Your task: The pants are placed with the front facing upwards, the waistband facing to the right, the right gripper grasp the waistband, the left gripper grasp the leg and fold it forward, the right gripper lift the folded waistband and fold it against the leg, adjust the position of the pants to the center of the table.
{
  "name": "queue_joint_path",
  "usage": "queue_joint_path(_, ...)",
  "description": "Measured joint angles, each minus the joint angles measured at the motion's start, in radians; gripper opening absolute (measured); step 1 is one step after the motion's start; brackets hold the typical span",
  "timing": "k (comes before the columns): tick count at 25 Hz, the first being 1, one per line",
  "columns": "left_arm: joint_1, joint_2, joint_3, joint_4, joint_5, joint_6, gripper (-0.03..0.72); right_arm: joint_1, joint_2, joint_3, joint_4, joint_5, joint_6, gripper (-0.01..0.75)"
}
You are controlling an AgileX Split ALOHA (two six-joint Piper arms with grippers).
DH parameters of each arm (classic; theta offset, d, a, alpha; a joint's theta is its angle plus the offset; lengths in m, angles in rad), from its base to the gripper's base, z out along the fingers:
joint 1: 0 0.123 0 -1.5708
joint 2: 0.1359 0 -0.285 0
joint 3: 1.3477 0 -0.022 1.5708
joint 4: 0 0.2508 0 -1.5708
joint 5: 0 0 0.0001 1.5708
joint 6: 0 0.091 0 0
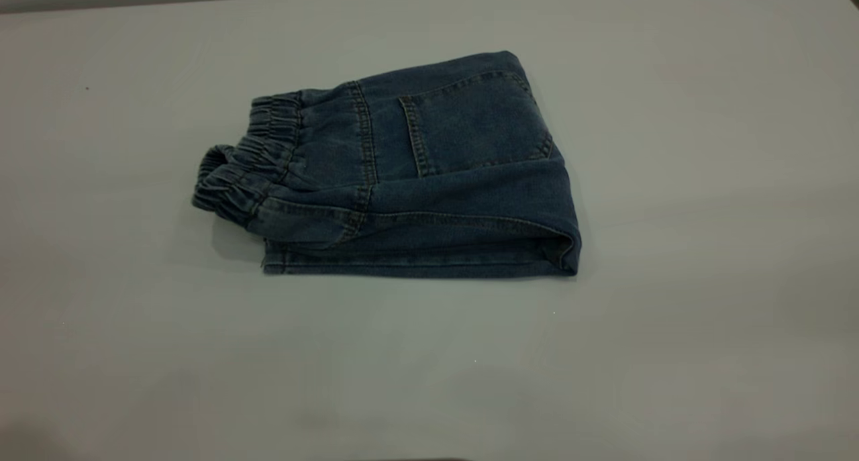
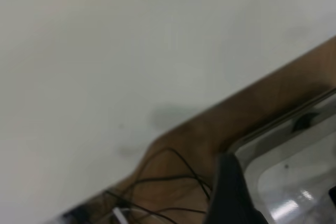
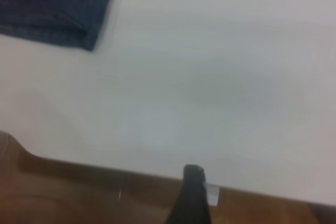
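One folded pants [image 1: 409, 179] lies on table [image 1: 671, 313]; left claw seemingly open, right claw state seemingly indiscernible.

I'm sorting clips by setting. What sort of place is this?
Probably a lab or test bench, not a home: folded pants lie alone on a large plain white table, and the left wrist view shows loose cables on a wooden surface beyond its edge.

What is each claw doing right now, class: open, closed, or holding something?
Left claw: open; only one finger shows.
Right claw: cannot be told; holds nothing visible, away from the pants.
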Motion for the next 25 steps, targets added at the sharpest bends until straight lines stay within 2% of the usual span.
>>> queue_joint_path(3, 0.0, -0.063, 0.096, 0.0, -0.037, -0.054, 0.452, 0.0, -0.012, 0.023, 0.002, -0.074, 0.005, 0.568)
queue_joint_path(8, 0.0, -0.166, 0.212, 0.0, -0.047, -0.073, 0.452, 0.005, -0.013, 0.038, -0.007, -0.084, 0.043, 0.568)
queue_joint_path(25, 0.0, -0.313, 0.217, 0.0, -0.044, -0.007, 0.433, 0.005, -0.042, 0.044, 0.007, -0.084, 0.055, 0.568)
